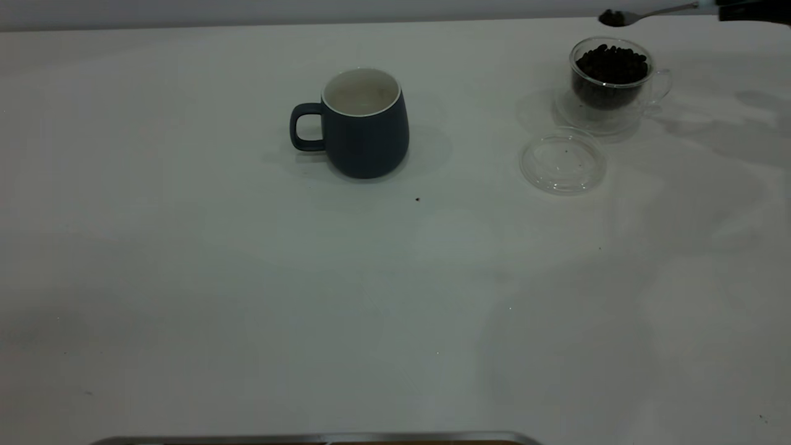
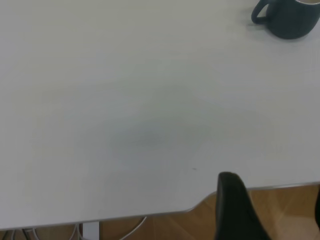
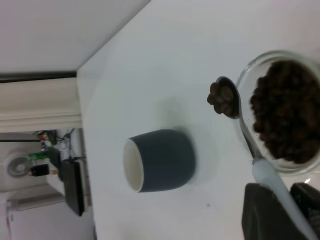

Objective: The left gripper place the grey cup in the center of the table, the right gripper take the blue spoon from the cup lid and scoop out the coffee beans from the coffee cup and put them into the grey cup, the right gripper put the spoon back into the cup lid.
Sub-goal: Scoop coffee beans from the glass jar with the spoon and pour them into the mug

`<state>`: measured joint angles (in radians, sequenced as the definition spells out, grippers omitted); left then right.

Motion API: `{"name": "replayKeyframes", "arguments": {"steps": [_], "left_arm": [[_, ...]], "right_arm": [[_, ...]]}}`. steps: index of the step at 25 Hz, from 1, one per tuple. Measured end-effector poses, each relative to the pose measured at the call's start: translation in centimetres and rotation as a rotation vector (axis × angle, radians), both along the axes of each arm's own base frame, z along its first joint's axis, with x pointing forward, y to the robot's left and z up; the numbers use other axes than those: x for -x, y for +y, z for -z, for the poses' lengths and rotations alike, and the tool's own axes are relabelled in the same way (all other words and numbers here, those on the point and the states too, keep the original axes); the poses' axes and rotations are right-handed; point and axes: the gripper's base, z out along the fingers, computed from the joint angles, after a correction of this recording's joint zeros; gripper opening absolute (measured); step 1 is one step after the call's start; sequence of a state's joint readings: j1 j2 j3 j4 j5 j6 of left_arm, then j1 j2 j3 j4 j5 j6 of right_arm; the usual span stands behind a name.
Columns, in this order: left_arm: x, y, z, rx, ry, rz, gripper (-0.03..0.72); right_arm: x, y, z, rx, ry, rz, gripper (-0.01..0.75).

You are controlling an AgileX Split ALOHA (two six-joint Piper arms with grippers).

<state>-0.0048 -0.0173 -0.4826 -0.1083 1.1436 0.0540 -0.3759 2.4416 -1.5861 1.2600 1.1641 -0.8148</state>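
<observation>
The left claw (image 2: 272, 210) hangs over the near left edge of the white table (image 1: 185, 278); only one dark finger (image 2: 235, 210) and a sliver of the other at the picture's border show in its wrist view, so they stand apart with nothing between them, and the exterior view does not show this claw at all. The grey cup (image 1: 364, 123) stands upright about midway along the table, toward the far edge, its handle pointing to the left side and its pale inside looking empty. A single dark speck (image 1: 417, 199) lies on the table just in front of it. Further right, the clear cup lid (image 1: 562, 161) lies flat on the table with nothing in it. Just behind it, near the far right corner, stands the glass coffee cup (image 1: 612, 74), filled with coffee beans (image 1: 612, 65). Above that cup's far rim the blue spoon (image 1: 649, 13) is held in the air, roughly level, its bowl heaped with beans and pointing toward the left side. The right claw (image 3: 280, 210) is closed on the spoon's pale handle at the far right corner, clear of the coffee cup.
</observation>
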Motion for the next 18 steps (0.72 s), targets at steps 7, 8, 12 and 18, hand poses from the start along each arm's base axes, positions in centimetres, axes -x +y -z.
{"name": "replayKeyframes", "arguments": {"steps": [7,8,12,18], "left_arm": [[0.0,0.0,0.0,0.001,0.000,-0.001,0.451],[0.0,0.0,0.0,0.001,0.000,-0.001,0.451],[0.0,0.0,0.0,0.001,0.000,-0.001,0.451],[0.0,0.0,0.0,0.001,0.000,-0.001,0.451]], "right_arm": [[0.0,2.9,-0.3,-0.017,-0.009,-0.050,0.101],[-0.1,3.4,-0.4,-0.019,-0.011,-0.060,0.101],[-0.4,5.8,-1.1,-0.018,-0.028,-0.108,0.101],[-0.7,10.2,-1.6,-0.040,-0.041,-0.183,0.101]]}}
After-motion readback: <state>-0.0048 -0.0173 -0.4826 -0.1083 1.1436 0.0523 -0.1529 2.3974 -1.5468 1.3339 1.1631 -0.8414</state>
